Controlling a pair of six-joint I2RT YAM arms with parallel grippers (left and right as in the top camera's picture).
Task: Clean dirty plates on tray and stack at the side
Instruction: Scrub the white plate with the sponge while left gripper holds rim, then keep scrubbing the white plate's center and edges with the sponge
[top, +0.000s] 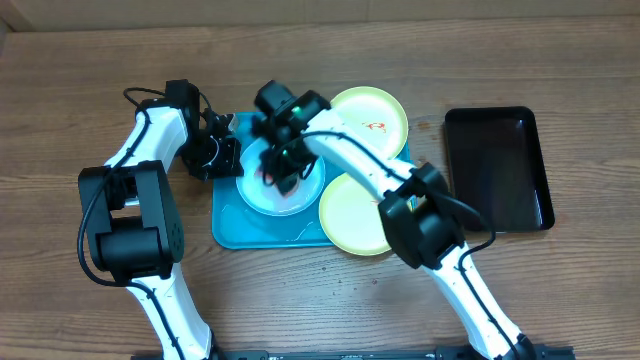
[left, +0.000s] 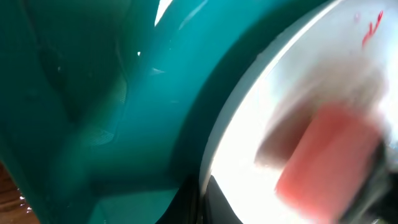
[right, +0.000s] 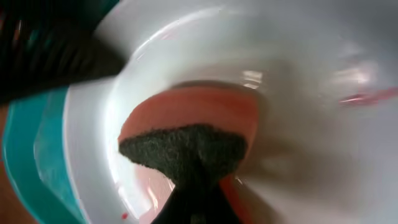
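A light blue plate (top: 300, 200) lies on the turquoise tray (top: 228, 225). My left gripper (top: 236, 160) is shut on the plate's left rim; in the left wrist view its dark fingers (left: 214, 202) pinch the rim (left: 249, 93) over the tray (left: 93, 93). My right gripper (top: 280, 168) is shut on a pink sponge with a dark scouring side (right: 186, 146), pressed into the plate's bowl (right: 298, 68). A red smear (right: 364, 98) remains on the plate. The sponge (left: 329, 162) looks blurred in the left wrist view. Two yellow-green plates sit right of it: one (top: 360, 108) with red sauce, one (top: 350, 220) overlapping the tray's near edge.
A narrow black tray (top: 497, 170) lies at the right on the wooden table (top: 80, 90). Both arms reach in from the near edge and cross over the tray's area.
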